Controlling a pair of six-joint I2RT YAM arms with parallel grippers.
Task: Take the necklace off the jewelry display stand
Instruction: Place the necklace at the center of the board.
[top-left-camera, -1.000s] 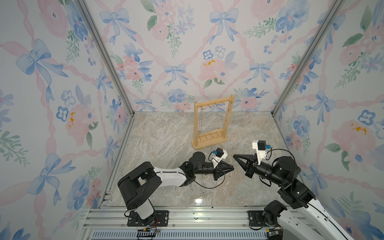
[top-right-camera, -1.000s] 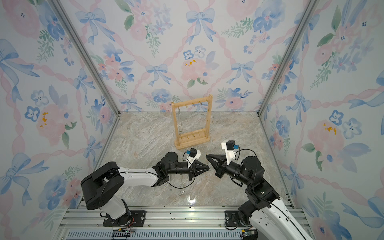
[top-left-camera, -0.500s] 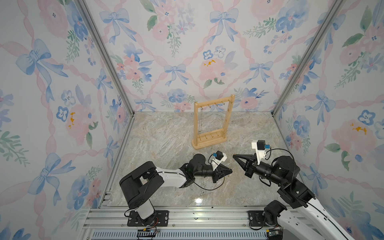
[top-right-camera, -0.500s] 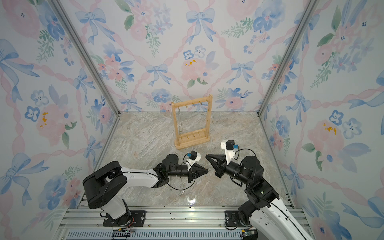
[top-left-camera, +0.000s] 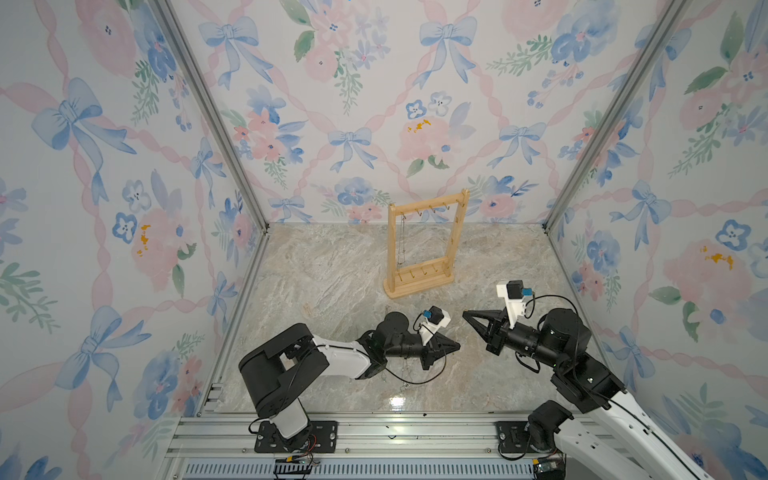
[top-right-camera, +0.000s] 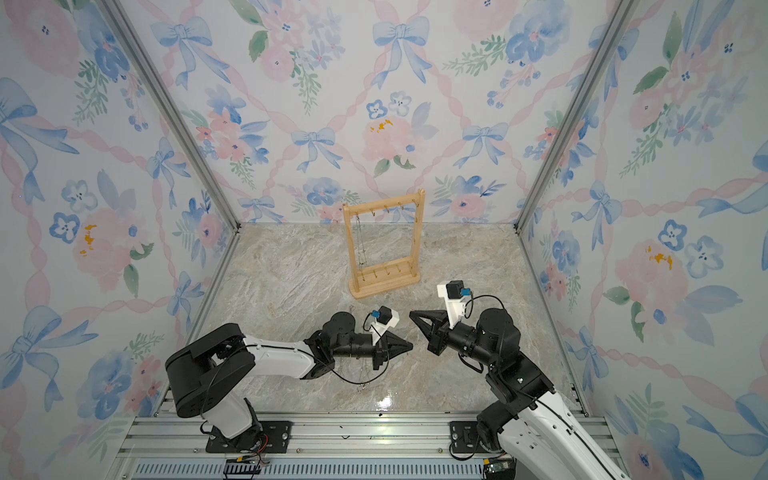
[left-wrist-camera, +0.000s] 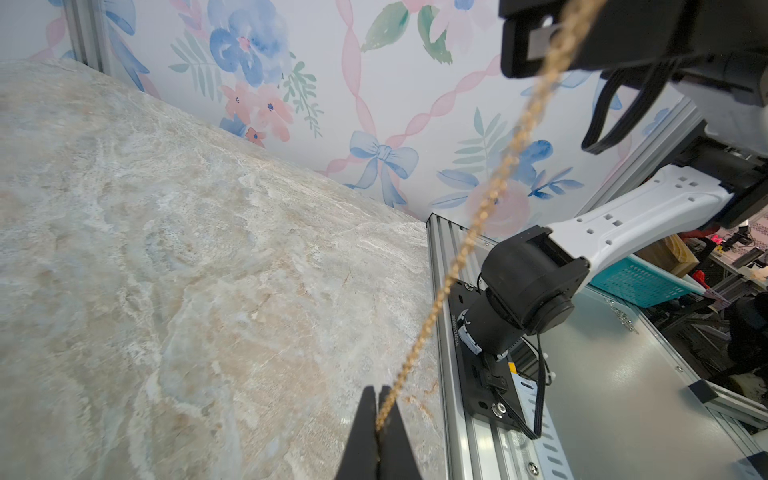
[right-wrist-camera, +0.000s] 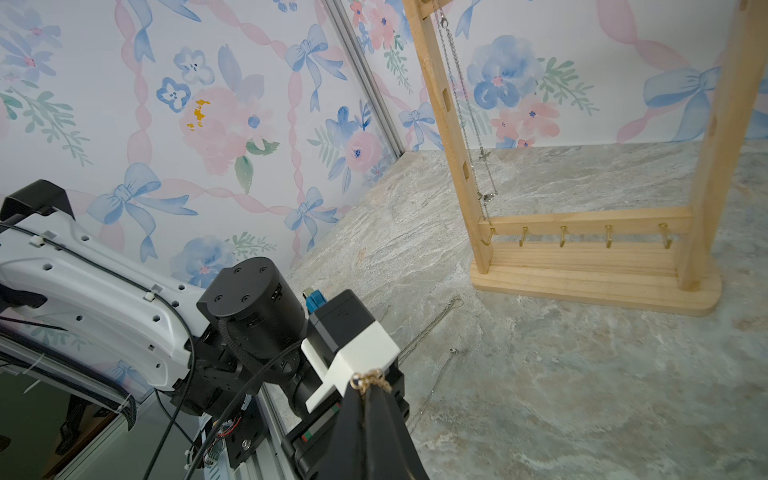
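Note:
The light wooden jewelry display stand (top-left-camera: 424, 249) (top-right-camera: 384, 249) stands upright near the back wall. Thin silver necklaces (right-wrist-camera: 465, 116) hang from the leftmost top hook, seen in a top view as a fine silver necklace line (top-left-camera: 402, 241). A gold chain necklace (left-wrist-camera: 478, 216) is off the stand, stretched in the air between my two grippers. My left gripper (left-wrist-camera: 379, 390) (top-left-camera: 457, 345) is shut on one end. My right gripper (right-wrist-camera: 368, 386) (top-left-camera: 465, 314) is shut on the clasp end (right-wrist-camera: 368, 379). The two grippers point at each other, tips close, in front of the stand.
Loose silver chains (right-wrist-camera: 432, 328) lie on the marble tabletop (top-left-camera: 332, 282) beside and under the left arm. Floral walls close in three sides. An aluminium rail (top-left-camera: 395, 432) runs along the front edge, carrying both arm bases.
The left jaws have closed onto the gold chain, and the left gripper has slid slightly toward the front edge. The right arm has moved only slightly.

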